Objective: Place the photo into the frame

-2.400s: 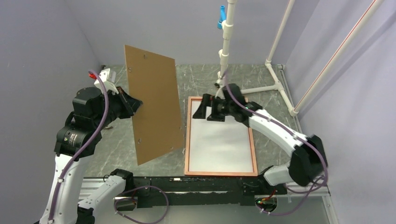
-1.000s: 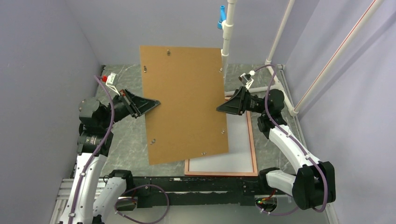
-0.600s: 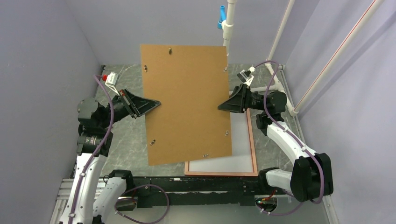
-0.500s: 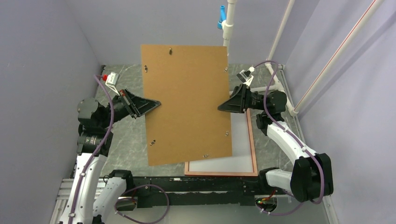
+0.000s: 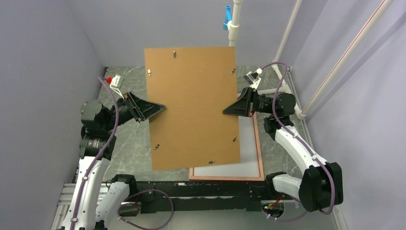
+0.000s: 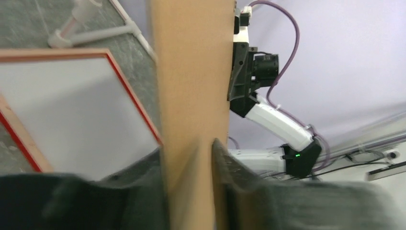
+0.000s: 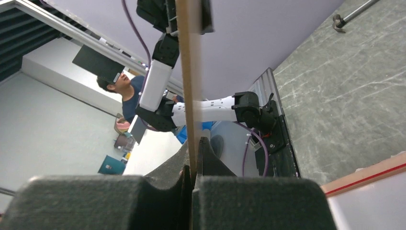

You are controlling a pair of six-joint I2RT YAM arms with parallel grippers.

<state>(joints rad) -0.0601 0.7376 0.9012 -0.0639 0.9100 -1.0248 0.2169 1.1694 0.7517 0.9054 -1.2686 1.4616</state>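
Observation:
The photo point(image 5: 248, 143) lies white side up inside the frame point(image 5: 259, 143) on the table, mostly hidden behind a brown backing board point(image 5: 191, 105). That board hangs upright above the table between both arms. My right gripper point(image 5: 225, 111) is shut on the board's right edge; the right wrist view shows the board point(image 7: 187, 57) edge-on, pinched between the pads of the gripper point(image 7: 194, 141). My left gripper point(image 5: 160, 108) is at the left edge. In the left wrist view its jaws point(image 6: 186, 146) stand a little apart around the board point(image 6: 191, 72). The photo point(image 6: 72, 105) and the frame's red rim point(image 6: 139, 103) show beyond.
A white pipe stand point(image 5: 233, 28) with a blue clip point(image 5: 227, 17) rises at the back. More white piping point(image 5: 287, 86) runs along the right wall. Purple walls close in on three sides. A person point(image 7: 119, 84) shows past the table in the right wrist view.
The board swung from the left to face-on over the frame. My right gripper rose from the frame and shut on its right edge. The left jaws have just loosened.

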